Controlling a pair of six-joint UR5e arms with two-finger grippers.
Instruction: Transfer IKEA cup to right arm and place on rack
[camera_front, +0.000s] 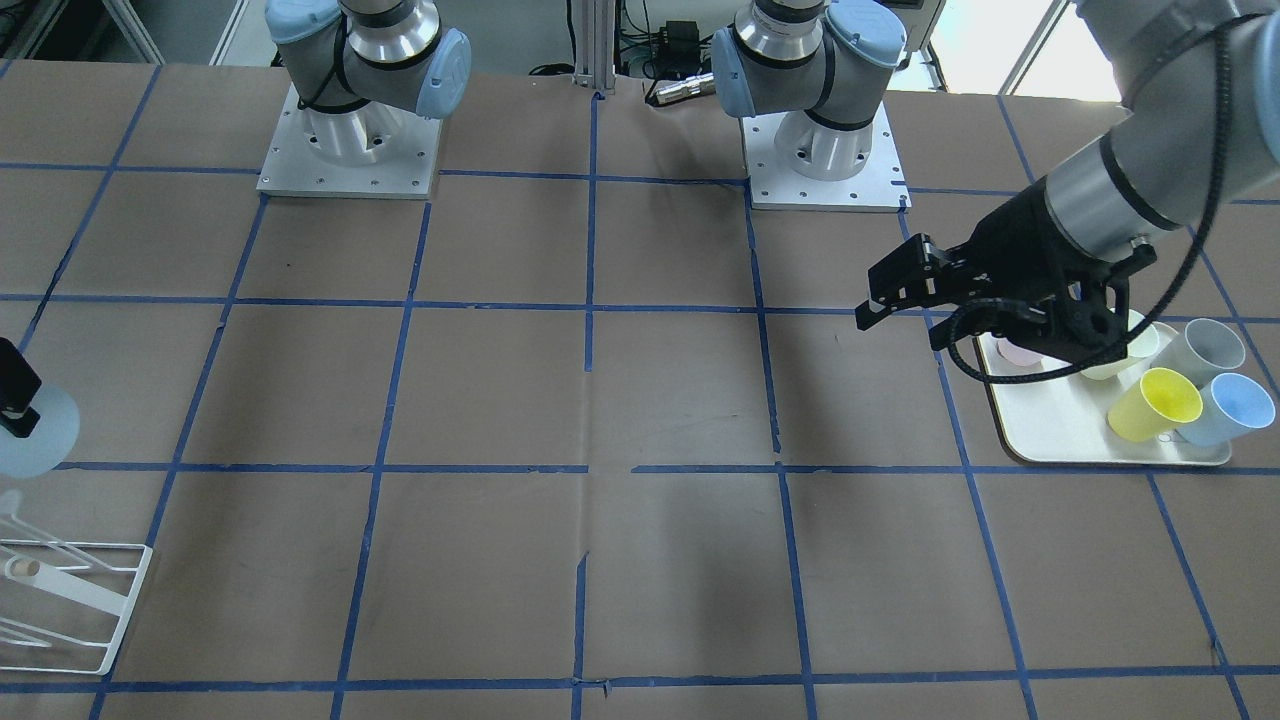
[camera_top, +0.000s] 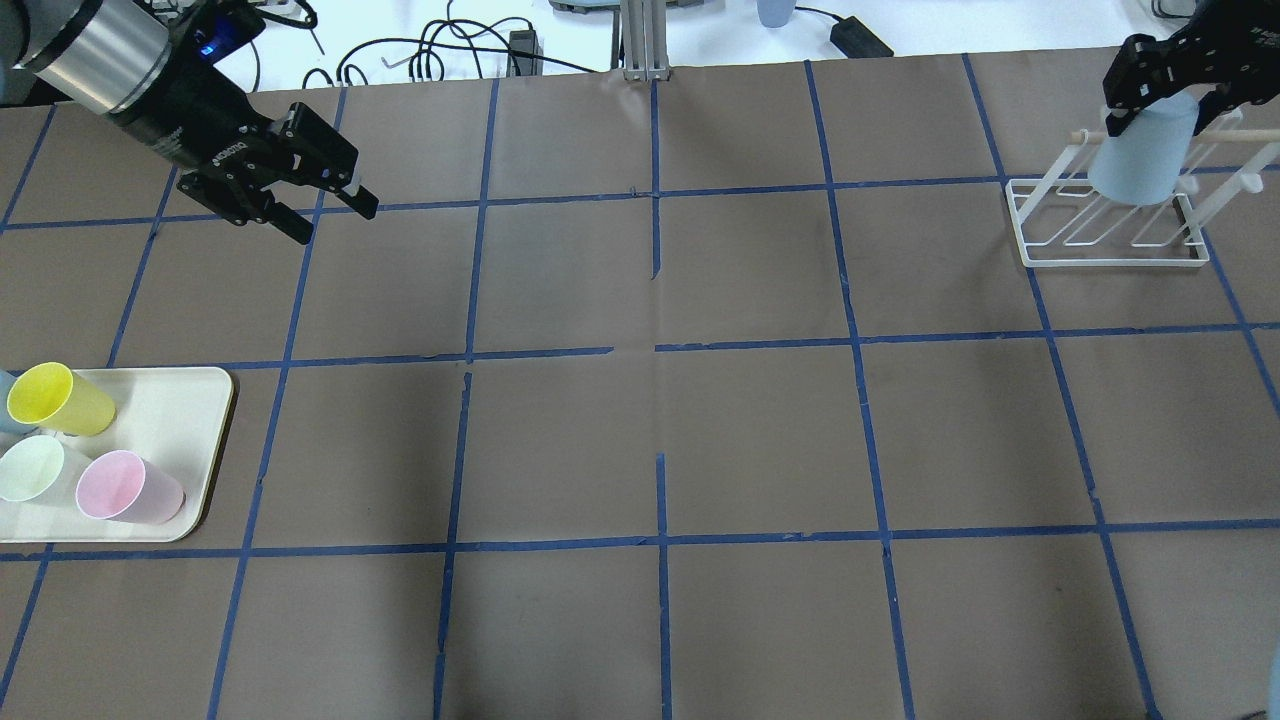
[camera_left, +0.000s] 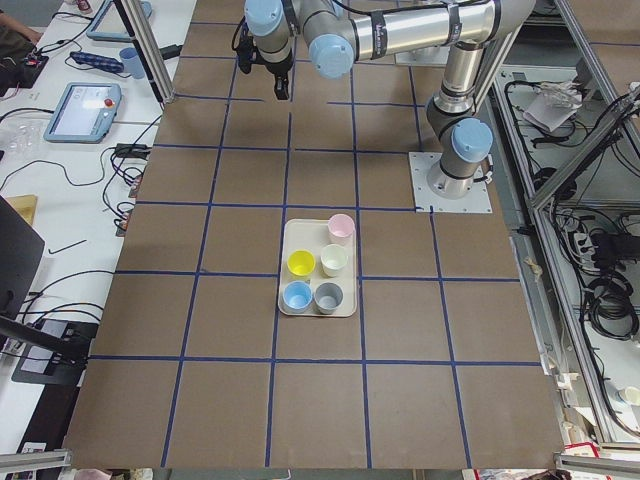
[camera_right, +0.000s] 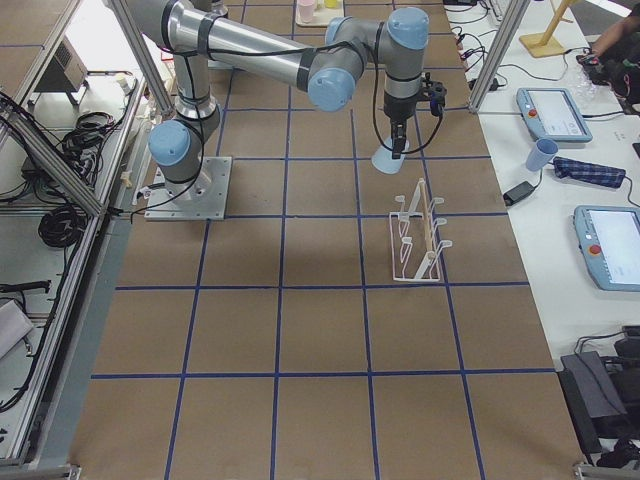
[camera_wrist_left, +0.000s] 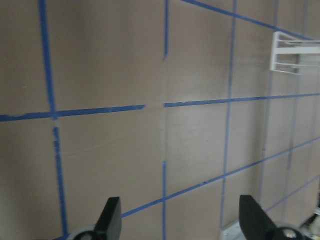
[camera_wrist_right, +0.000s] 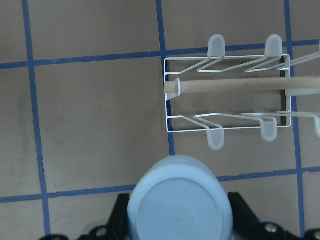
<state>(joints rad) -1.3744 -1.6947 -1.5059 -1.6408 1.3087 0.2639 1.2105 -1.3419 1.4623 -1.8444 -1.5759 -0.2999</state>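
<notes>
My right gripper (camera_top: 1165, 105) is shut on the pale blue IKEA cup (camera_top: 1140, 155) and holds it upside down just above the white wire rack (camera_top: 1110, 215). In the right wrist view the cup's base (camera_wrist_right: 177, 200) sits between the fingers, with the rack (camera_wrist_right: 227, 95) and its beige rod below and ahead. In the front view the cup (camera_front: 40, 430) hangs at the left edge above the rack (camera_front: 60, 600). My left gripper (camera_top: 335, 218) is open and empty, in the air over the far left of the table (camera_front: 870, 300).
A cream tray (camera_top: 200, 400) at the left holds a yellow cup (camera_top: 60, 400), a pink cup (camera_top: 125, 488) and a pale green cup (camera_top: 35, 470). The front view also shows a second pale blue cup (camera_front: 1235, 408) and a grey cup (camera_front: 1205, 350) on it.
</notes>
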